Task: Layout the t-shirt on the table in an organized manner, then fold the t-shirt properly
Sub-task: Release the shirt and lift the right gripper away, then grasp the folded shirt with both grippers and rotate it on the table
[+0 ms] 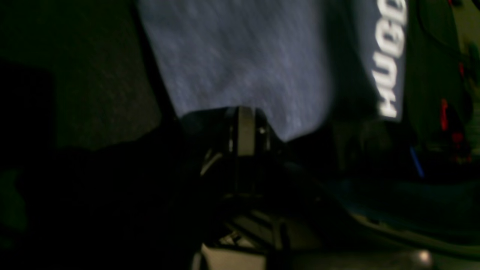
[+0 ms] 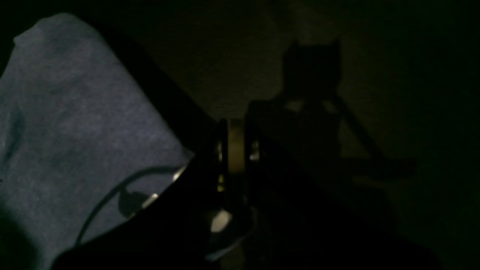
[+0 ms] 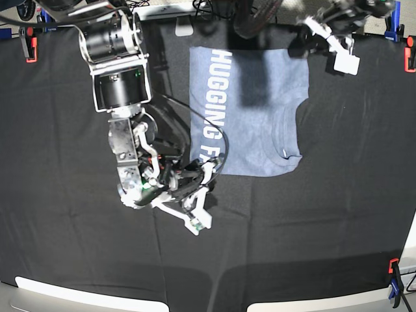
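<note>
The light blue-grey t-shirt (image 3: pixel 260 123) lies flat on the black table (image 3: pixel 325 227), collar toward the right and white lettering along its left edge. My right gripper (image 3: pixel 209 170) is at the shirt's near left corner. In the right wrist view its fingers (image 2: pixel 236 142) are shut, with shirt cloth (image 2: pixel 75 123) right beside them. My left gripper (image 3: pixel 303 44) is at the shirt's far right corner. In the left wrist view its fingers (image 1: pixel 244 116) are shut on the lower edge of the blurred fabric (image 1: pixel 240 56).
Orange clamps (image 3: pixel 29 44) (image 3: pixel 409 55) (image 3: pixel 392 266) and blue clamps (image 3: pixel 390 26) hold the black cloth at the table's edges. The right arm's large body (image 3: pixel 117 71) stands over the table's left part. Cables hang behind the far edge.
</note>
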Tool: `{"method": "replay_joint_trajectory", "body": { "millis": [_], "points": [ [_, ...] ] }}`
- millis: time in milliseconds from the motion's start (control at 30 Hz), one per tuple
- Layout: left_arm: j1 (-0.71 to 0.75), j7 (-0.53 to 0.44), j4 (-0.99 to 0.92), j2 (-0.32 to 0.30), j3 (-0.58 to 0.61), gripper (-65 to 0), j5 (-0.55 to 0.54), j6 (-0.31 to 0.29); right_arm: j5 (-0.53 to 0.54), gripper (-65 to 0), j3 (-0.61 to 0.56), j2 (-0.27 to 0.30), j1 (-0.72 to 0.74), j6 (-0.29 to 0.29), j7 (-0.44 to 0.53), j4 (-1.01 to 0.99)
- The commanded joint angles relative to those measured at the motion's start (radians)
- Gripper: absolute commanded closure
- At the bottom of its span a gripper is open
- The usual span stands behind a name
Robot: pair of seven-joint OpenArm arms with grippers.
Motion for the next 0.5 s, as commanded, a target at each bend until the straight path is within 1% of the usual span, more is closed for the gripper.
{"method": "replay_joint_trajectory", "body": {
  "millis": [0, 133, 233, 367, 400, 467],
  "points": [
    [0.003, -0.026, -0.007, 0.004, 0.015, 0.0, 0.010, -0.009, 0.010, 0.0, 0.002, -0.003, 0.030, 0.011, 0.019, 0.017],
    [-0.022, -0.029, -0.053, 0.007, 0.096, 0.0, 0.031, -0.009, 0.010, 0.0, 0.002, -0.003, 0.030, 0.010, 0.033, 0.017],
    [-0.039, 0.003, -0.068, 0.008, 0.151, 0.0, 0.031, -0.009, 0.011, 0.0, 0.002, -0.003, 0.027, 0.010, 0.034, 0.017],
    [-0.045, 0.000, -0.101, 0.007, 0.177, 0.0, 0.033, -0.009, 0.014, 0.0, -0.001, 0.000, 0.005, 0.011, 0.028, 0.016],
    [-0.049, -0.017, -0.111, 0.005, 0.174, 0.0, 0.050, -0.009, 0.014, 0.0, -0.005, 0.005, -0.006, 0.011, 0.026, 0.016],
    [-0.064, -0.057, -0.129, 0.003, 0.174, 0.0, 0.122, -0.009, 0.014, 0.0, -0.016, 0.014, -0.034, 0.012, 0.014, 0.016]
  ]
}}
